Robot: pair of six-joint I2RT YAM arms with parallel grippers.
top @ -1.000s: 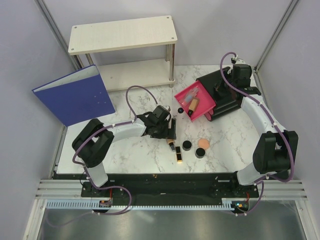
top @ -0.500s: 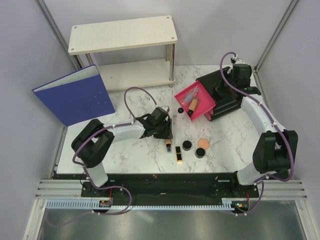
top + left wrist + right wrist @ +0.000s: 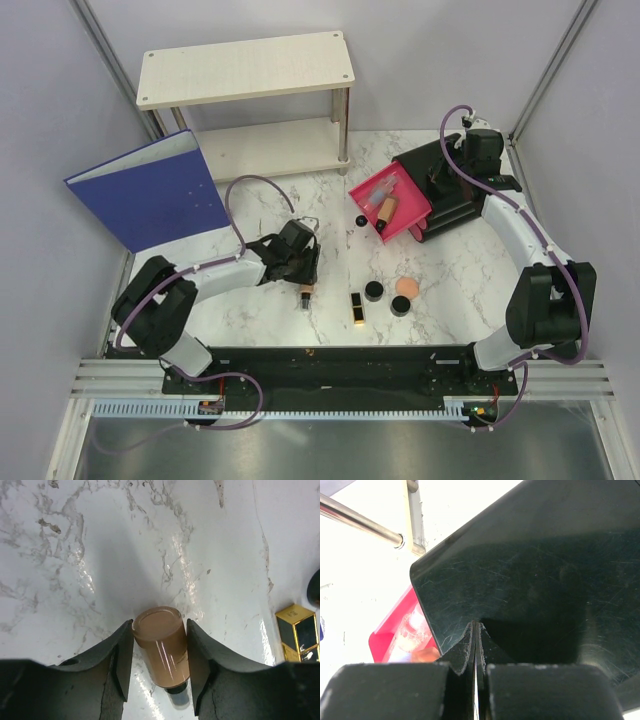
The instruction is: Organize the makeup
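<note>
Lipstick [image 3: 355, 307] left of puff [image 3: 406, 287]

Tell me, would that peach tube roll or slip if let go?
Probably yes: the peach tube is a round cylinder, so it would likely roll on the smooth table. Its glossy side may slip between the fingers. It looks stiff, not squashed by them.

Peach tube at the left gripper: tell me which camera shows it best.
Left wrist view. The peach tube sits in the centre, flat end toward the lens, pinched between the fingers of the left gripper. The top external view shows only a small part poking from under the gripper. The right wrist view does not show it.
</note>
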